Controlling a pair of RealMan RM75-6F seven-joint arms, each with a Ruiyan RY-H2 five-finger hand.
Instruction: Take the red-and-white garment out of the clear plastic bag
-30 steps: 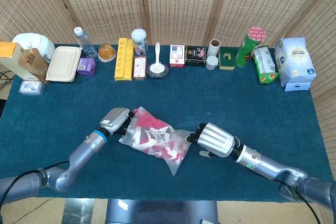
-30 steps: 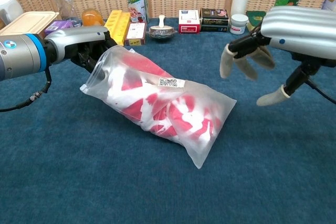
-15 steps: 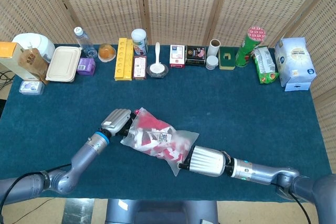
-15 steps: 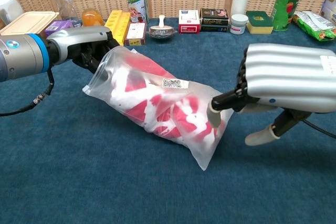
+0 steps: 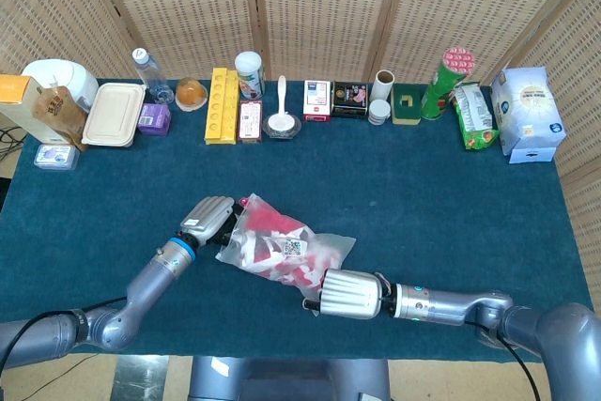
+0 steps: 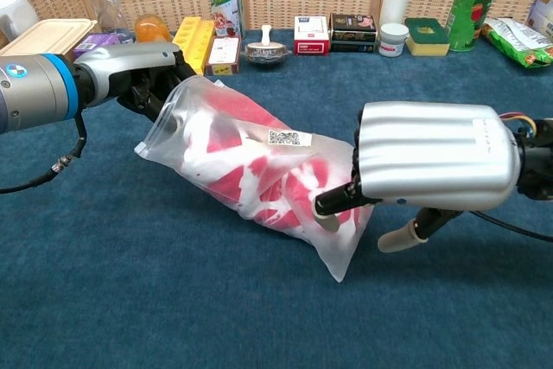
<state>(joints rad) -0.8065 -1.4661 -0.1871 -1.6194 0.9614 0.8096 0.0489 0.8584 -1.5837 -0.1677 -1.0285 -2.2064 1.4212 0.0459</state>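
The clear plastic bag (image 5: 282, 249) (image 6: 251, 162) lies on the blue table with the red-and-white garment (image 6: 226, 110) folded inside it. My left hand (image 5: 208, 214) (image 6: 138, 75) grips the bag's far left end, fingers closed on the plastic. My right hand (image 5: 350, 293) (image 6: 432, 157) is at the bag's near right end. Its fingertips (image 6: 333, 202) press into the plastic there, while the thumb (image 6: 404, 232) stands off the bag to the right. The bag's near corner (image 6: 341, 272) sticks out under that hand.
A row of goods lines the table's far edge: a water bottle (image 5: 148, 74), a lunch box (image 5: 114, 115), a yellow tray (image 5: 222, 105), small boxes (image 5: 317, 100), a green tube (image 5: 441, 82) and a white pack (image 5: 528, 115).
My right hand has swung in from the right of the bag to its near end and lowered, so its fingertips now press on the plastic. The left hand has kept its grip.
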